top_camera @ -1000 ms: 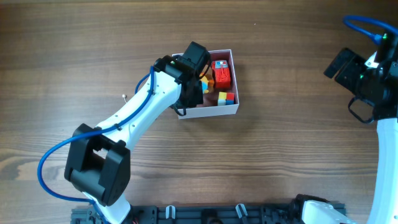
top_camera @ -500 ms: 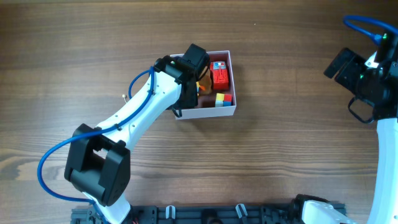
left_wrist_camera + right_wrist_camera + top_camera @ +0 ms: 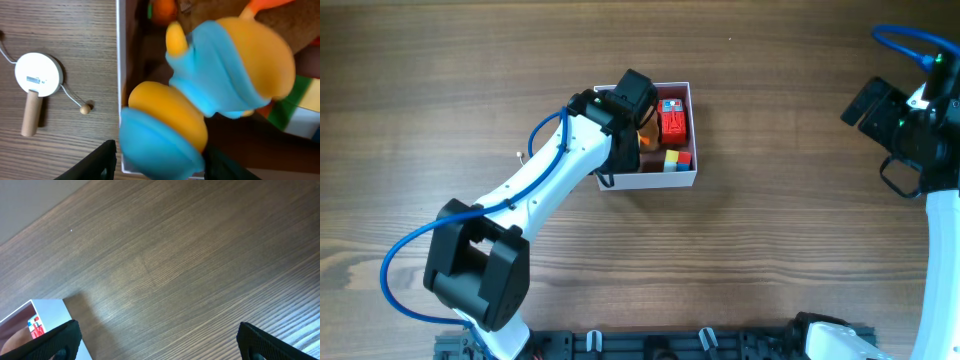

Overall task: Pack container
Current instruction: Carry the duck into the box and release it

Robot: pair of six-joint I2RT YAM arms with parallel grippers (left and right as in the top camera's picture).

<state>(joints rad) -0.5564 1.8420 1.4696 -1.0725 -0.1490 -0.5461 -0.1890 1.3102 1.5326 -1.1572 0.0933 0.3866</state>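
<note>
- The box (image 3: 655, 181), white outside and dusty pink inside, sits on the table (image 3: 770, 250) a little left of centre and toward the far side. It lies slightly farther left than a second ago and has barely changed from half a second ago.
- A red toy (image 3: 673, 124) lies against the box's right wall. A cube (image 3: 677, 159) with yellow, blue and red faces sits in the near right corner. Both have shifted left along with the box.
- The right wrist view catches only a white corner of the box and a sliver of the red toy at its lower left edge.
- A blue-and-orange toy (image 3: 225, 70) fills most of the left wrist view. It hangs over the box's left half, just inside the white wall.
- An orange ball (image 3: 162, 10) shows past it at the top edge, partly cut off.
- The left gripper (image 3: 161, 150) is over the left part of the box, as in both earlier frames. Its fingers (image 3: 100, 162) have opened to a middling gap with the toy's lower end between them, so it is not gripping the toy.
- Outside the box, just beyond its left wall, a white disc (image 3: 38, 75) lies on the table. A wooden stick and a bead on a string are attached to it.
- The right gripper (image 3: 160, 342) hangs well apart from the box at the table's right side, where it was a second ago. Its fingers are spread wide with only bare wood between them.
</note>
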